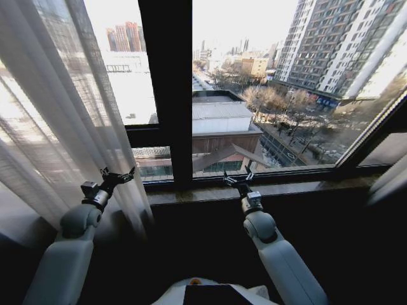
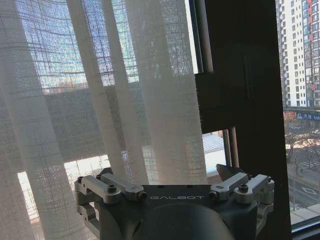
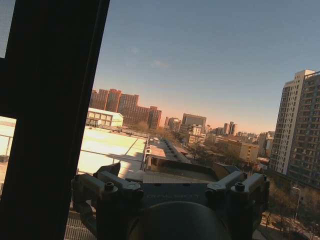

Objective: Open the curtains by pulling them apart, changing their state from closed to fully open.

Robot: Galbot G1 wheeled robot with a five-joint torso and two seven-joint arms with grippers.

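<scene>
The left gripper point(image 1: 117, 176) stood at the lower left of the head view with its jaws spread apart, holding nothing, its tips right at the inner edge of the curtains point(image 1: 57, 108). That placement reads as a way to catch the hanging fabric near its free edge, where a sideways pull would gather the pleats. The right gripper point(image 1: 238, 180) sat lower centre, jaws also parted and empty, raised toward the window sill point(image 1: 299, 187) in front of bare glass, likely because no fabric hung on that side within its reach.

The curtain filled the left third of the head view, bunched toward the frame's left edge, leaving the dark window frame point(image 1: 165, 82) and the city uncovered.

The left wrist view showed the weave and separate folds just beyond the fingers point(image 2: 112, 186), whereas the head view showed both arms. The right wrist view faced open sky and rooftops.
</scene>
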